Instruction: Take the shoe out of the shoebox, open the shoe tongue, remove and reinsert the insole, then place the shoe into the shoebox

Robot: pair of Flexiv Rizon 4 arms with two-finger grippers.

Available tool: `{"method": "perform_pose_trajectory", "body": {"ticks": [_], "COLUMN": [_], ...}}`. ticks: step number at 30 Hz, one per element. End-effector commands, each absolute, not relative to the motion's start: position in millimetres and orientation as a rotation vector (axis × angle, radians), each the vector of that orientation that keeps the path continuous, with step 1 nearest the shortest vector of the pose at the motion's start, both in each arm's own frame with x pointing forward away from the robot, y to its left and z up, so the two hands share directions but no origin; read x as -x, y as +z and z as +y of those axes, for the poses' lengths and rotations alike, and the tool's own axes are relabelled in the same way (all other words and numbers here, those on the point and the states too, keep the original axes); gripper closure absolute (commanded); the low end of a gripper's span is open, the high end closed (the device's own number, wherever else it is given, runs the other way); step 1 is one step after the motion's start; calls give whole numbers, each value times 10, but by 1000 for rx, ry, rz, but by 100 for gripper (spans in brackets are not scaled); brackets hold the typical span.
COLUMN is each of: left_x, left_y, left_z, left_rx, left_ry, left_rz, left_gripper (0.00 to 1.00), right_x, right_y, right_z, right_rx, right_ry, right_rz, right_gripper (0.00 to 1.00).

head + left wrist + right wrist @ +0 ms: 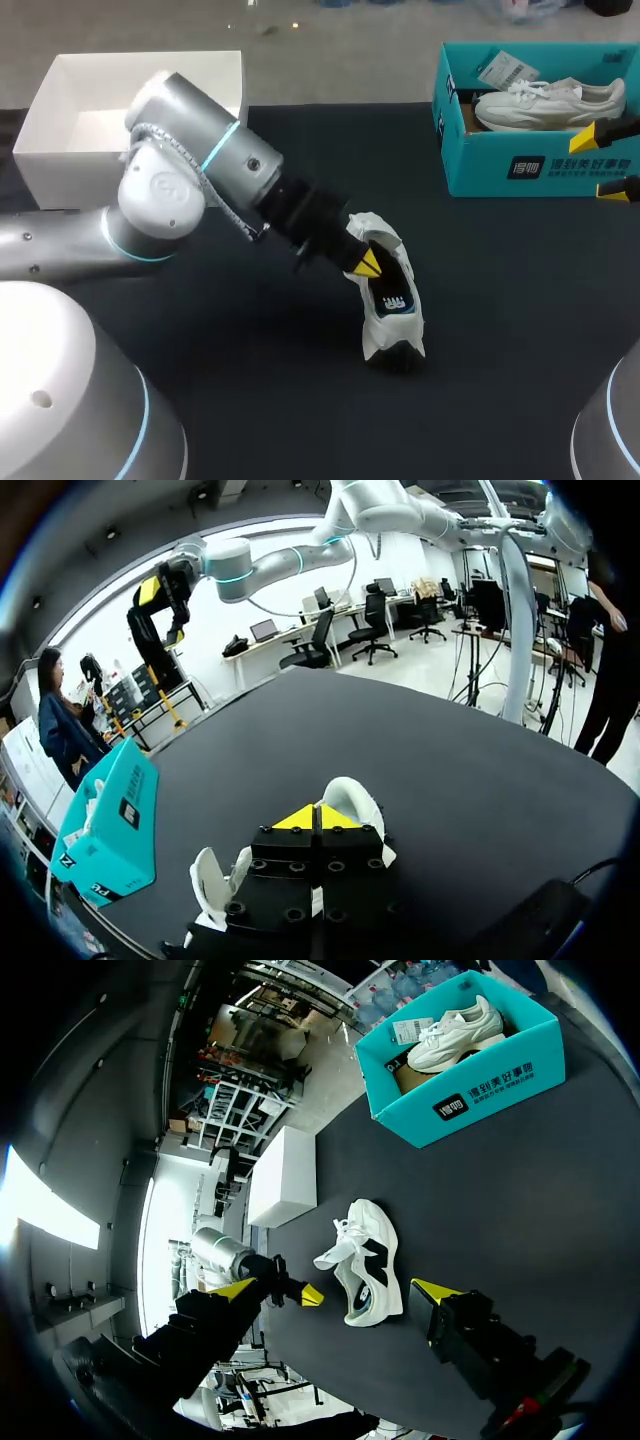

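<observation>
Shoe (393, 312): white, out on the black table (500, 340), well apart from the shoebox. It sits directly at your left gripper (366, 263)'s fingertips. In the head view the yellow tips are at the shoe's opening, near the collar end. A dark inside with a blue patch shows just beyond the tips.

Left fingers: pressed together. In the left wrist view the two yellow tips meet with no gap, and white parts of the shoe curve out on both sides just under and ahead of them. You cannot tell from any view whether a thin piece of the shoe is pinched between the tips.

Right gripper (604, 162): fingers spread wide, holding nothing. In the right wrist view the shoe lies out ahead between the two spread tips, not touched by either. The left arm's tip is just beside the shoe's loose white flap.

Shoebox (480, 168): teal, open, farther out ahead of the right fingers than the shoe. In the head view the right tips sit over its near corner. A second white shoe (550, 100) lies inside it with a paper tag beside it.

White box (60, 175): open, behind the left arm, well apart from both sets of fingers.
</observation>
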State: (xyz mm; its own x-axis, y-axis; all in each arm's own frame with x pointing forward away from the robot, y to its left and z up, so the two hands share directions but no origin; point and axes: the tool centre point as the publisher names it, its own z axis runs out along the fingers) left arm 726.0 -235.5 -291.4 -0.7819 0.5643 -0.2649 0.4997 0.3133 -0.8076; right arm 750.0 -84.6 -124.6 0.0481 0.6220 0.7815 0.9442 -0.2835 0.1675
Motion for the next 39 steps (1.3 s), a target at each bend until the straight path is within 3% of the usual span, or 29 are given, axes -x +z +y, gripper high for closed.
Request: {"method": "perform_pose_trajectory", "body": {"ticks": [1, 12, 24, 34, 39], "left_x": [-7363, -7363, -7348, -7348, -7332], "left_y": [-2929, -2929, -2844, -2844, -3101], "left_z": [-2394, -2394, -2363, -2363, -2572], "left_rx": [1128, 1128, 1740, 1740, 1847], "left_ry": [1216, 1216, 517, 517, 545], "left_rz": [-2183, -2183, -2003, -2003, -1984], "left_gripper": [100, 100, 100, 100, 100], "right_x": [-7497, -7497, -7497, -7497, -7497], "right_y": [-1248, -1248, -1248, -1248, -1248], "right_z": [-840, -840, -840, -840, -840], "right_rx": [1944, 1944, 1944, 1944, 1944], "right_ry": [-1110, -1110, -1110, -1110, -1110], "right_rz": [-1572, -1572, -1572, -1572, -1572], "right_gripper": [0, 0, 0, 0, 0]}}
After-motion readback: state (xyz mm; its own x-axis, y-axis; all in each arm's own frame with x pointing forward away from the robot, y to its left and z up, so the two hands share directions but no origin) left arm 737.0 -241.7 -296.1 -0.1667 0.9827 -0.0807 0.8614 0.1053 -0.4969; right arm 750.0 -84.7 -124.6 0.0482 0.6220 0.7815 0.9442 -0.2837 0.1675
